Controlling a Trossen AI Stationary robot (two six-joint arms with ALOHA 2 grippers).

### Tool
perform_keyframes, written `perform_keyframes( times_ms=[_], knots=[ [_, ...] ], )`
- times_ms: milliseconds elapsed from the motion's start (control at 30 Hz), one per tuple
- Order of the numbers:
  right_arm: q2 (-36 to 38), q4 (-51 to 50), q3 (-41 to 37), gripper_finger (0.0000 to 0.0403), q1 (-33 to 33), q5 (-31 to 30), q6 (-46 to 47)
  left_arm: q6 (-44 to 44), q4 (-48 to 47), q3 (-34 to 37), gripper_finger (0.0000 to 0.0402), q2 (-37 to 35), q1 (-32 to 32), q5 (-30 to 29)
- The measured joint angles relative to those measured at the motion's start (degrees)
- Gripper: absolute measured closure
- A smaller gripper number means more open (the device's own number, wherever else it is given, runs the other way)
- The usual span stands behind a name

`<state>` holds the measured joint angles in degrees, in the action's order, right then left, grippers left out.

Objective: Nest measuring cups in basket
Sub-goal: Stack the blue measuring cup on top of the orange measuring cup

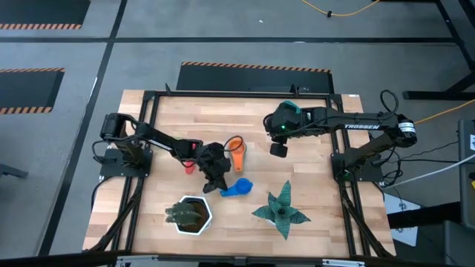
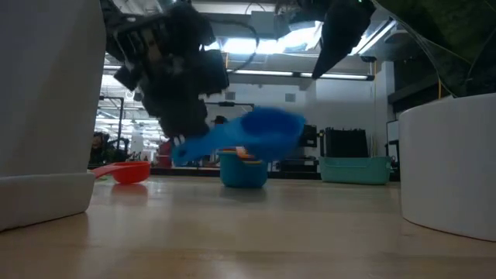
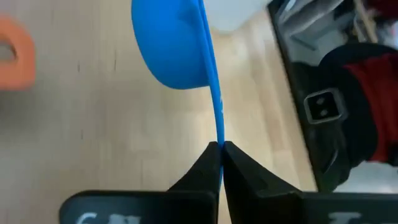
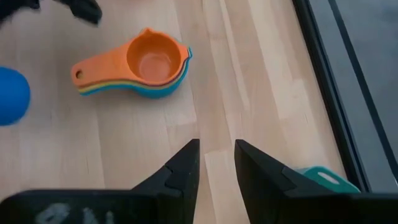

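- The surface is pale wood planking inside a dark frame, on a grey floor marked with orange-and-black hazard strips.
- Seen across the surface, the room behind is a workshop with bright ceiling lights and cluttered benches.
- The left gripper has its fingers pressed together on the thin handle of the blue measuring cup, which is lifted clear of the wood near the middle of the surface.
- The stack of nested cups, orange on top, sits just beyond it; a red cup lies apart, towards the left arm's side.
- The right gripper hangs above bare wood, fingers slightly spread, holding nothing.
- The teal basket shows plainly at the back in the low view; from above, the right arm covers it.
- A white hexagonal pot and a green star-shaped plant stand at the near edge, blurred and cut off in the low view.
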<state>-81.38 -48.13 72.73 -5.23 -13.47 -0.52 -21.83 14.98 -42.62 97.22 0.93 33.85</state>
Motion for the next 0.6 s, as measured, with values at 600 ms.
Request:
perform_keyframes(
  times_ms=[600],
  knots=[
    [5.04,-5.16,0.0,0.0297,0.04,-3.68,-1.33,-11.69,-1.65,0.04,0.0401,-17.66,-6.41,-5.69]
  ],
)
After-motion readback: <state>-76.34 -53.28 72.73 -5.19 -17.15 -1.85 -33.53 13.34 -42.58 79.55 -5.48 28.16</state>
